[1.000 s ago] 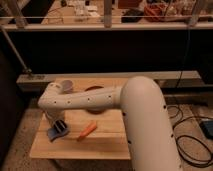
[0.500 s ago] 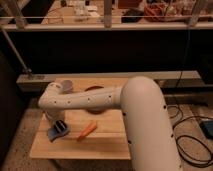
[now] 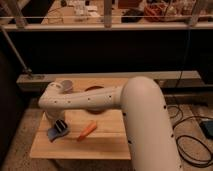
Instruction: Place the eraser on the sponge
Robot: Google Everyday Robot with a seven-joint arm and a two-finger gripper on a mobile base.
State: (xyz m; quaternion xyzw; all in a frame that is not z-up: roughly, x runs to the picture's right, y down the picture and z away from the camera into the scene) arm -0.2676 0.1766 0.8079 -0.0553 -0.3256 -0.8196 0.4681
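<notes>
A: Where's the eraser point(image 3: 62, 126)?

B: Front-left of the worktop point(image 3: 102, 146). There's a small dark block right at the arm's tip, on top of the blue sponge point(image 3: 53, 133), or so close we can't see a gap. We take that for the eraser, tho it merges w/ the gripper point(image 3: 60, 121).

A: Jaws?

B: Can't tell if they're apart or clamped on it. The tip is one dark blob over the sponge.

A: So which step?

B: We'd judge it's the set-down itself: eraser at the sponge, gripper low on it. It fits two readings. Either the eraser is held and pressed onto the pad, or it's let go and resting there w/ the gripper around it. We can't split those.

A: Next move?

B: Either way it needs care on the way out. The pad is soft and light, so a sideways pull could drag it or tip the block off. If it's held, loosen before any lift. Keep clear of the carrot point(image 3: 87, 130) just beside the sponge on the right.

A: Containers?

B: A pale cup point(image 3: 66, 85) stands at the back-left, behind the arm's elbow. We can't see what's inside. There's a dark round thing point(image 3: 93, 89) beyond the arm, maybe a bowl. It's mostly hidden, contents unknown. Neither one touches the sponge, and both sit well apart from it.
</notes>
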